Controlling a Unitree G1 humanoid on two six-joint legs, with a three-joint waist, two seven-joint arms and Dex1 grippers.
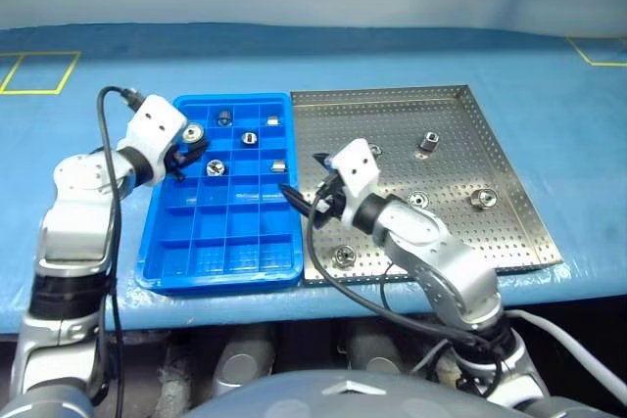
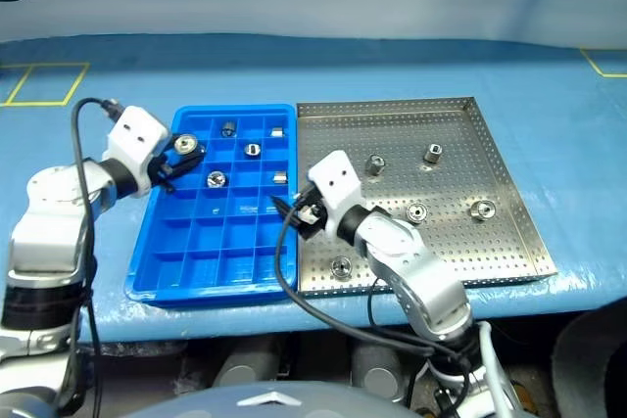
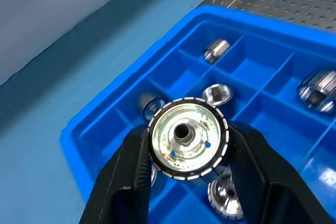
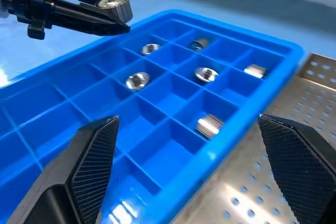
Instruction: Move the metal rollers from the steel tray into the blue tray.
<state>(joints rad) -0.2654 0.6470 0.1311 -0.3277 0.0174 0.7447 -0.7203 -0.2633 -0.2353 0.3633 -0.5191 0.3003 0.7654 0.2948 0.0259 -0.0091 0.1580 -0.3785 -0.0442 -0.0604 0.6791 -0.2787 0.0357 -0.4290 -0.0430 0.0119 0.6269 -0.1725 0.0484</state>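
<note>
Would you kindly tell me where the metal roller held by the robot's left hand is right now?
The shiny ridged metal roller is clamped in the left hand, above the far left corner of the bright blue compartmented plastic tray, left of the perforated steel tray.

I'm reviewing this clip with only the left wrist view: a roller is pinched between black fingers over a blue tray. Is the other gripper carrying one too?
Observer: No. The right gripper is open and empty, hovering over the seam between the blue tray and the steel tray.
Operator: How many are left in the steel tray?
Observer: Five metal rollers lie there, spread apart.
Operator: Where over the blue tray is the loaded gripper?
Observer: The left gripper holds its roller above the tray's far left compartments.
</note>
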